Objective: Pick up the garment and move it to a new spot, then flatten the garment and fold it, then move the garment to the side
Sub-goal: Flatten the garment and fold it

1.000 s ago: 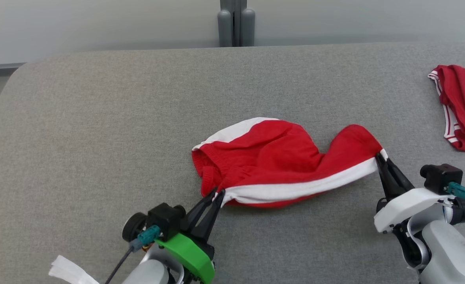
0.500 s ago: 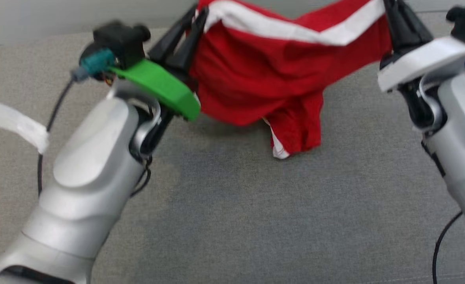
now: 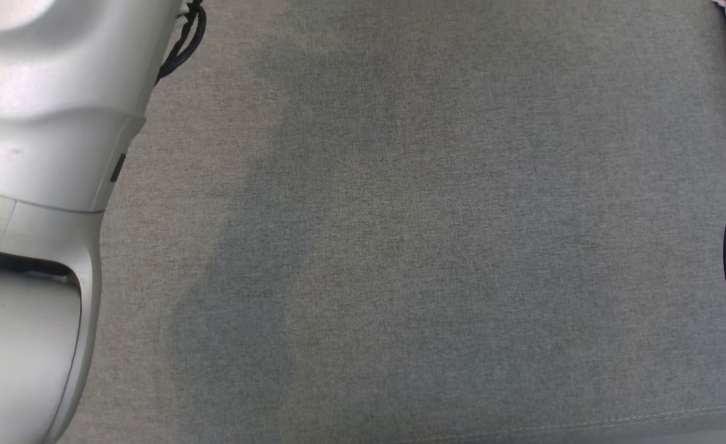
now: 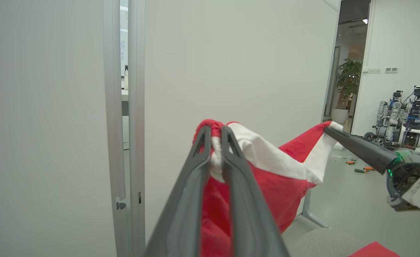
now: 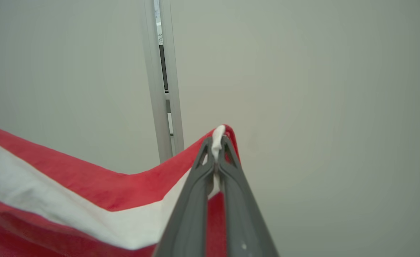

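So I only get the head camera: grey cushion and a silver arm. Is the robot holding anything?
Observer: Yes, the left hand is shut on a red and white garment.
Operator: Just that hand?
Observer: No, the right hand pinches its other end.
Operator: Is it lying on the cushion?
Observer: No, it hangs stretched between the hands, with a pale wall behind.
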{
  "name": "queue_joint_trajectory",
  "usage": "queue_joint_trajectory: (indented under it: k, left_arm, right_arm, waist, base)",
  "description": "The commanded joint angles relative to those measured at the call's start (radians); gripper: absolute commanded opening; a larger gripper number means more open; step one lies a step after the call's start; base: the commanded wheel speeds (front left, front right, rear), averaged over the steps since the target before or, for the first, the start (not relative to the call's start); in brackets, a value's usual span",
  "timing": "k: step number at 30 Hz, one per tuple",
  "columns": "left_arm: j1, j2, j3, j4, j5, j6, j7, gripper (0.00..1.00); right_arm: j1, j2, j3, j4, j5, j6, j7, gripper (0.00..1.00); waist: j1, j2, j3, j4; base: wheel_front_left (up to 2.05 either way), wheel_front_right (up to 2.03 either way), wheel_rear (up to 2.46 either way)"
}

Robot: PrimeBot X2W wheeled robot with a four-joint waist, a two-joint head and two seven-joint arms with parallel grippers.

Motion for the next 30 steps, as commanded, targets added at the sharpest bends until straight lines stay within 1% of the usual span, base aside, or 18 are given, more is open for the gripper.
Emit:
queue_joint_trajectory:
  k: [1, 3, 6, 10, 13, 15, 16, 18, 19, 21, 22, 25, 27, 30]
  left_arm:
    - [-0.025, 0.003, -0.006, 0.021, -0.021, -0.002, -0.016, 0.0]
    - [-0.039, 0.002, -0.025, 0.045, -0.031, -0.002, -0.036, 0.0]
    - [-0.007, 0.009, -0.063, 0.076, -0.051, -0.002, -0.054, 0.0]
    - [0.07, 0.031, -0.112, 0.09, -0.066, -0.002, -0.086, 0.0]
    - [0.174, 0.042, -0.155, 0.061, -0.065, -0.002, -0.096, 0.0]
    - [0.255, 0.059, -0.148, 0.037, -0.077, -0.002, -0.102, 0.0]
    - [0.29, 0.065, -0.147, 0.016, -0.066, -0.002, -0.103, 0.0]
    - [0.376, 0.071, -0.11, -0.045, -0.046, 0.01, -0.102, 0.0]
    - [0.439, 0.072, -0.101, -0.077, -0.027, 0.012, -0.101, 0.0]
    - [0.541, 0.077, -0.067, -0.147, 0.004, 0.032, -0.101, 0.0]
    - [0.587, 0.078, -0.065, -0.173, 0.017, 0.033, -0.101, 0.0]
    - [0.745, 0.088, -0.047, -0.268, 0.07, 0.055, -0.101, 0.0]
    - [0.853, 0.084, -0.048, -0.322, 0.099, 0.068, -0.101, 0.0]
    - [0.999, 0.081, -0.069, -0.378, 0.133, 0.077, -0.101, 0.0]
  right_arm:
    - [-0.018, -0.002, 0.016, 0.015, 0.012, -0.001, -0.011, 0.0]
    - [-0.027, 0.0, 0.038, 0.034, 0.028, -0.001, -0.025, 0.0]
    - [0.004, 0.001, 0.077, 0.051, 0.055, -0.001, -0.047, 0.0]
    - [0.09, -0.01, 0.128, 0.047, 0.101, -0.001, -0.077, 0.0]
    - [0.19, -0.033, 0.18, 0.012, 0.121, -0.001, -0.091, 0.0]
    - [0.269, -0.048, 0.196, -0.017, 0.143, -0.001, -0.095, 0.0]
    - [0.308, -0.054, 0.205, -0.034, 0.15, -0.001, -0.098, 0.0]
    - [0.392, -0.07, 0.214, -0.074, 0.168, -0.001, -0.1, 0.0]
    - [0.442, -0.084, 0.209, -0.102, 0.176, -0.001, -0.099, 0.0]
    - [0.539, -0.103, 0.195, -0.157, 0.175, -0.001, -0.099, 0.0]
    - [0.583, -0.108, 0.181, -0.184, 0.176, -0.001, -0.099, 0.0]
    - [0.742, -0.12, 0.128, -0.269, 0.169, -0.001, -0.1, 0.0]
    - [0.847, -0.12, 0.094, -0.311, 0.163, -0.001, -0.1, 0.0]
    - [0.996, -0.114, 0.039, -0.362, 0.156, -0.001, -0.1, 0.0]
  waist:
    - [-0.0001, 0.0, 0.053, -0.011]
    - [-0.0001, 0.0, 0.065, -0.015]
    - [-0.0001, 0.0, 0.072, -0.022]
    - [-0.0001, 0.0, 0.061, -0.033]
    - [-0.0001, 0.0, 0.042, -0.038]
    - [-0.0001, 0.0, 0.024, -0.041]
    - [-0.0001, 0.0, 0.016, -0.041]
    - [-0.0001, 0.0, -0.002, -0.042]
    - [-0.0001, 0.0, -0.014, -0.04]
    - [-0.0001, 0.0, -0.035, -0.038]
    - [-0.0001, 0.0, -0.045, -0.035]
    - [-0.0001, 0.0, -0.079, -0.034]
    - [-0.0001, 0.0, -0.102, -0.035]
    - [-0.0001, 0.0, -0.134, -0.037]
  base:
    - [0.0, 0.0, 0.0]
    - [0.0, 0.0, 0.0]
    - [0.0, 0.0, 0.0]
    - [0.0, 0.0, 0.0]
    - [0.0, 0.0, 0.0]
    - [0.0, 0.0, 0.0]
    - [0.0, 0.0, 0.0]
    - [0.0, 0.0, 0.0]
    - [0.0, 0.0, 0.0]
    - [0.0, 0.0, 0.0]
    - [0.0, 0.0, 0.0]
    - [0.0, 0.0, 0.0]
    - [0.0, 0.0, 0.0]
    - [0.0, 0.0, 0.0]
